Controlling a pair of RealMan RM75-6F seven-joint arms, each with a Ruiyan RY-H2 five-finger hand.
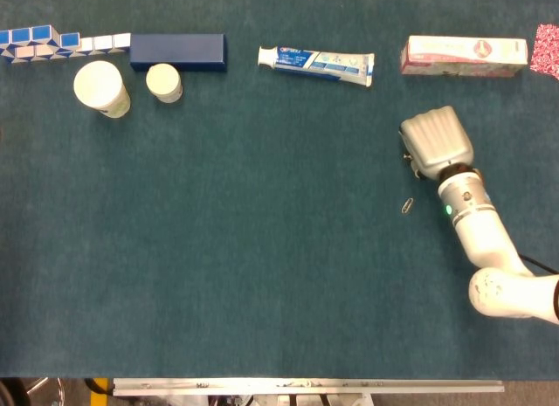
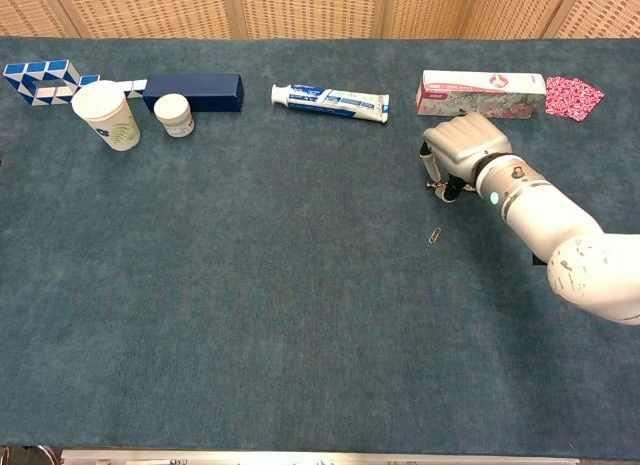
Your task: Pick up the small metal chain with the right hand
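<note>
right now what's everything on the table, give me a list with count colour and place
folding block puzzle: one, blue and white, far left corner
box: one, dark blue, far left, beside the puzzle
paper cup: one, white with a green print, in front of the puzzle
small jar: one, white, right of the cup
toothpaste tube: one, white and blue, far edge, centre
carton: one, pink and white, far right
patterned packet: one, pink, far right corner
paper clip: one, metal, on the cloth near the right hand
small metal chain: one, silvery, partly hidden under the right hand
table cloth: one, dark teal, covering the table
right hand: one, grey, fingers curled down over the chain; actual grip unclear
</note>
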